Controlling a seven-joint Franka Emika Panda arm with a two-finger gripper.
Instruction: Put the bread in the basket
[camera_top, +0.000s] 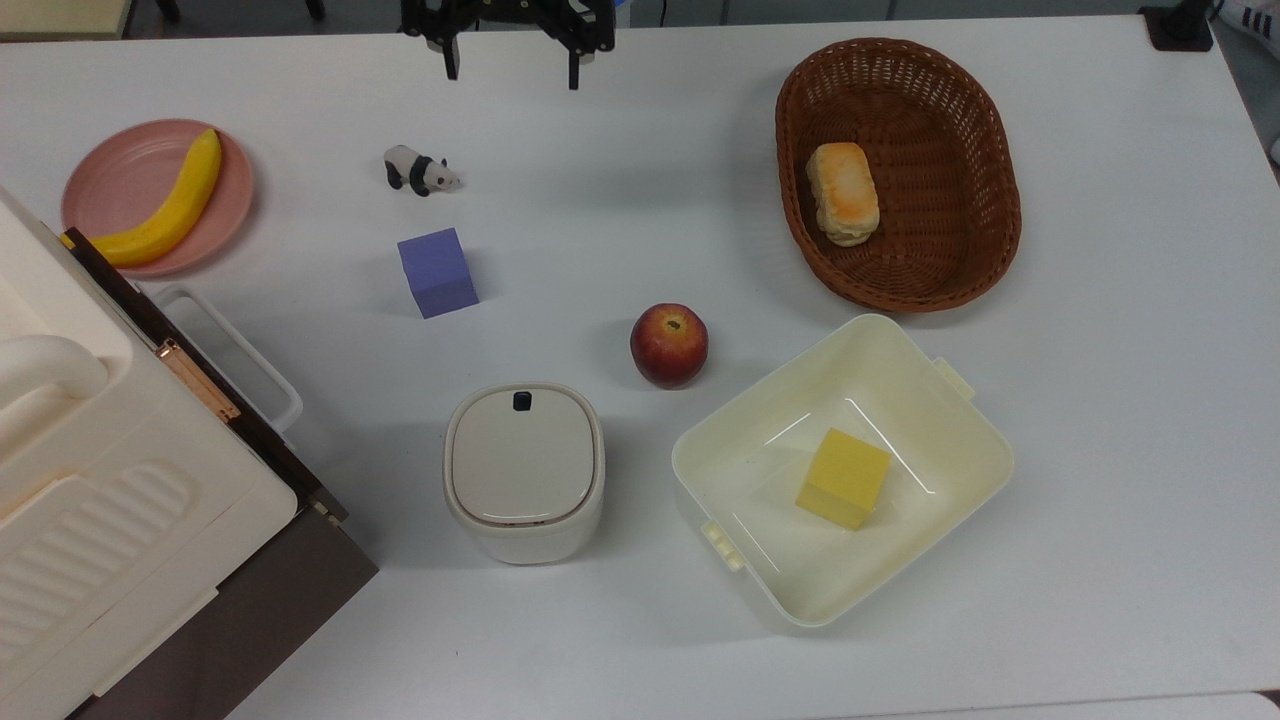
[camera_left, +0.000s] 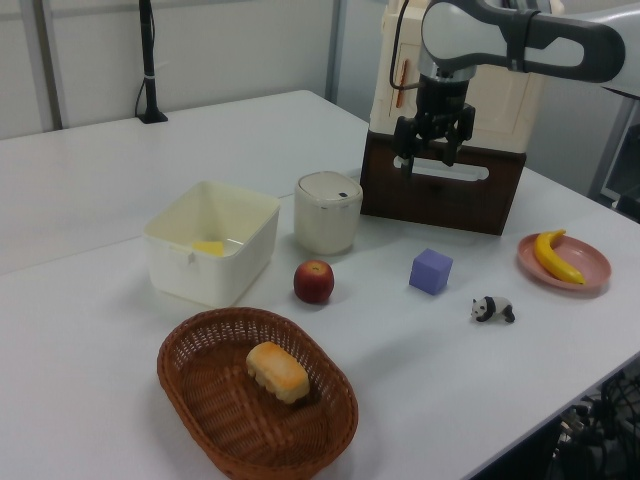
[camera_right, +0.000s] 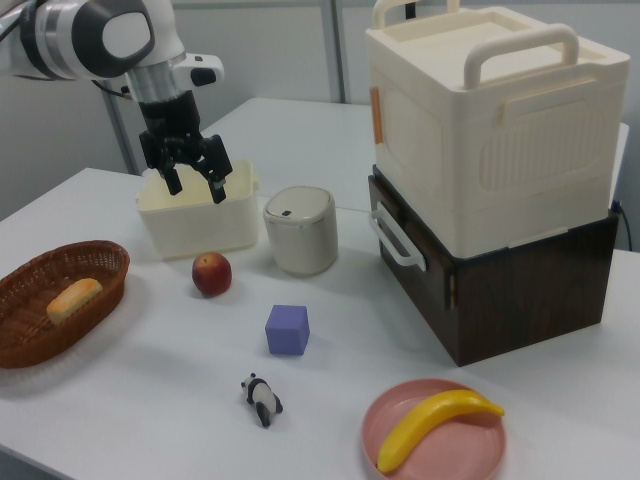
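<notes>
Bread (camera_top: 843, 193) toasted orange-brown, lying in basket (camera_top: 960, 255); hand (camera_top: 510, 55) spread, empty.

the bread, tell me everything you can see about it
The bread is a small oblong bun with pale cream sides and an orange-brown toasted top. It lies flat, top up, on the floor of the dark brown woven basket, toward the top view's left side of it, close to the wall. Nothing else is in the basket. The open gripper is far from it, holding nothing.
</notes>
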